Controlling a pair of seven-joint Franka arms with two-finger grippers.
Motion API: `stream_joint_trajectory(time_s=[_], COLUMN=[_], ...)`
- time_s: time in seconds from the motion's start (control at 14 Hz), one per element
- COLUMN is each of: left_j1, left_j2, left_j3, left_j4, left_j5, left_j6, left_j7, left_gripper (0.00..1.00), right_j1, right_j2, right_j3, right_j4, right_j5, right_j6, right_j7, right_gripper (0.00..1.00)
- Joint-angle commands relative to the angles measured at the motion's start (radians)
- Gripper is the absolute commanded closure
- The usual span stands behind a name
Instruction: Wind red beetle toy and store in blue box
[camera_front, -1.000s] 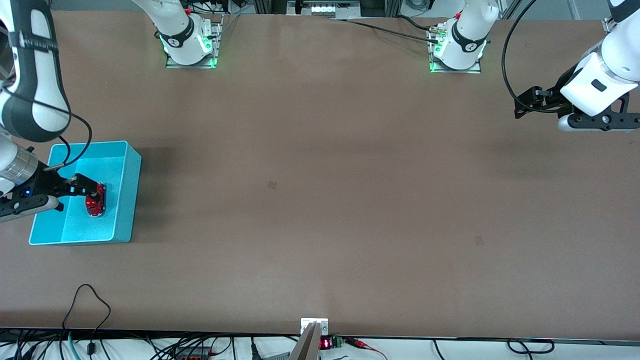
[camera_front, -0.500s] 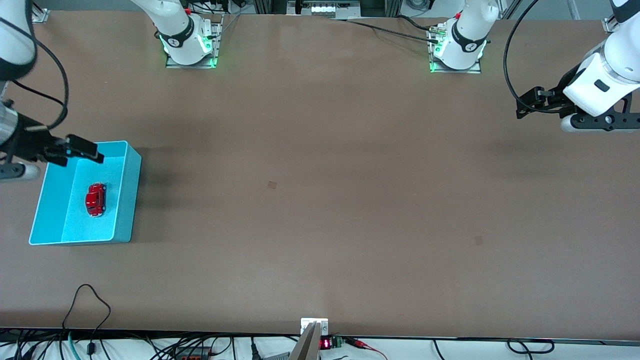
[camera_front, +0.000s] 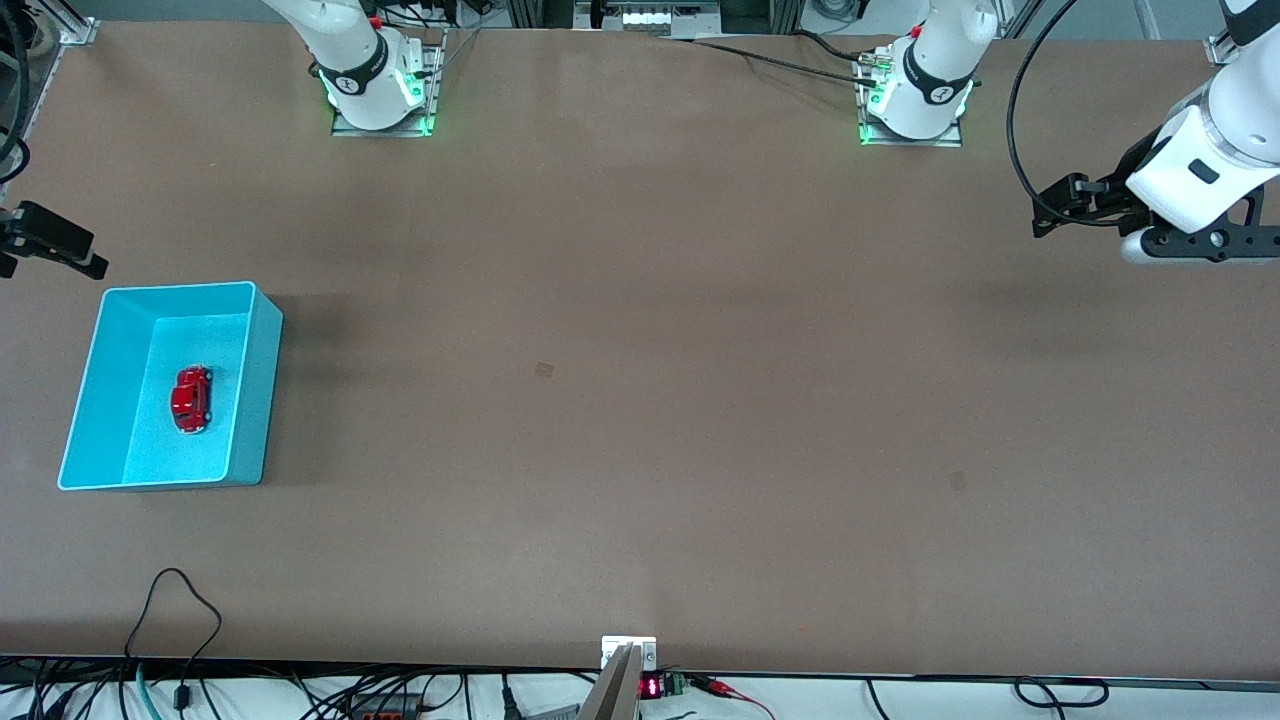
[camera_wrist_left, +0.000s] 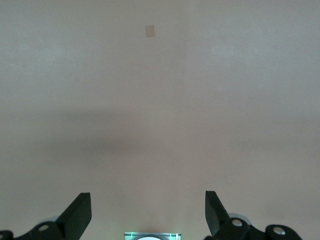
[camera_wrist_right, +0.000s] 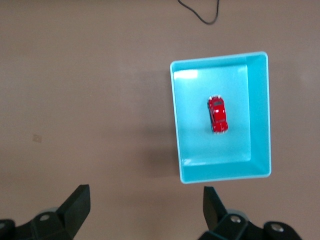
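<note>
Broadly, the table (camera_front: 640, 400) is a wide brown sheet, bare across its middle and toward the left arm's end, so most of the room for moving lies there. Its edge nearest the front camera runs at 6 o'clock in the front view, with cables (camera_front: 175, 600) trailing along it; the two arm bases sit along the 12 o'clock edge.

Next in size, the box (camera_front: 255, 390) stands at about 9 o'clock in the front view, at the right arm's end of the table, close to that end's edge. It sits flat, open side up, its long walls running toward the front camera, with bare table on all the sides that show. In the right wrist view its whole rim (camera_wrist_right: 220, 120) is seen from above, unobstructed.

The left gripper (camera_front: 1050, 205) hangs at about 2 o'clock over the left arm's end of the table, waiting; its jaws are spread wide with nothing between them, and the left wrist view shows only bare tabletop under its fingers (camera_wrist_left: 77, 215).

The right gripper (camera_front: 55, 245) hangs at 10 o'clock over the table's end edge, clear of the box. Its jaws are wide apart and empty; its fingers (camera_wrist_right: 75, 202) frame bare table beside the box.

Smallest, the beetle (camera_front: 191, 399) lies inside the box on the floor, near its middle, on its wheels, lengthwise along the long walls and touching none of them.
</note>
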Motion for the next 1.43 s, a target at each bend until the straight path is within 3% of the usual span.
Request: stream_joint_trajectory(time_s=[0.0, 0.5, 1.36], left_j1=[0.007, 0.007, 0.007], left_j2=[0.006, 0.005, 0.006], left_j3=[-0.001, -0.001, -0.001], left_j4=[0.023, 0.023, 0.023], left_j5=[-0.012, -0.013, -0.013], left_j6=[-0.019, -0.019, -0.019], left_j7=[0.01, 0.01, 0.008], left_gripper=[0.0, 0.0, 0.0], right_j1=[0.0, -0.002, 0.006], right_j2=[0.004, -0.107, -0.212], right_j3=[0.018, 0.018, 0.039], right_j4=[-0.012, -0.219, -0.302], right_j5=[-0.024, -0.026, -0.033], right_j6=[-0.049, 0.112, 0.088], right_j7=[0.067, -0.027, -0.022], right_gripper=[0.0, 0.0, 0.0])
